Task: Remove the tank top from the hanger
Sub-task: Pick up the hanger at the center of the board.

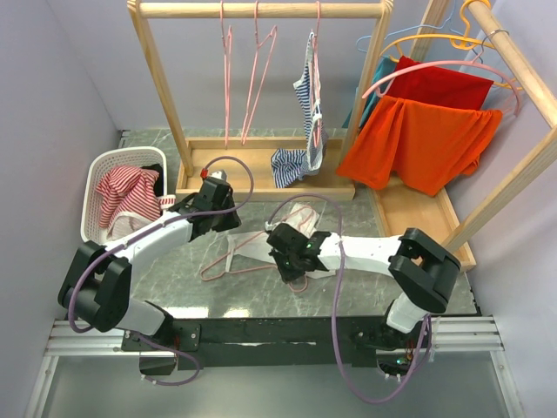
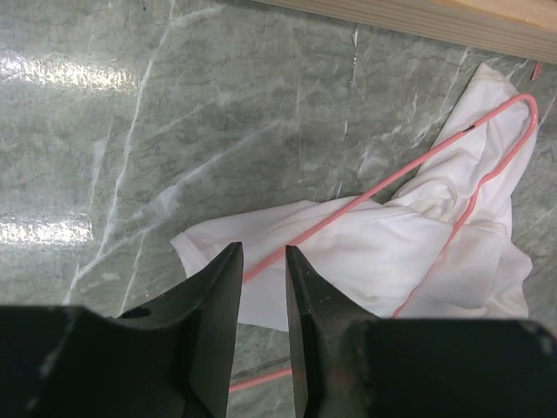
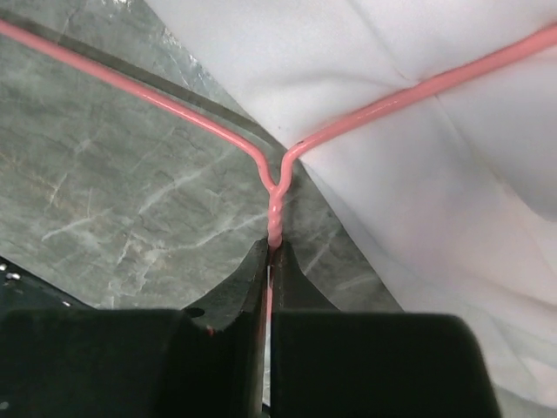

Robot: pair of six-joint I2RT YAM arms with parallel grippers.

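Obs.: the white tank top [image 1: 258, 246] lies crumpled on the desk [image 1: 365, 296] between your two arms. It is threaded on the pink wire hanger [image 1: 216, 266] and not freed yet.

Right gripper [image 3: 271, 252]: the jaws are pressed together on the hanger's twisted neck, just below the fork where the two shoulders split. My reading is that you pinned it there because it is bare wire clear of the cloth, so the anchor traps no fabric.

Left gripper [image 2: 263, 261]: the jaws stand a narrow gap apart with nothing clamped that I can see. It sits over the near edge of the garment, and a run of hanger wire passes by the tips. It looks set to take cloth while the right holds the frame.

Caution: close on fabric alone. If you catch the wire too, both arms hold the hanger and nothing slides off. The soft cloth may snag at the shoulder bend.
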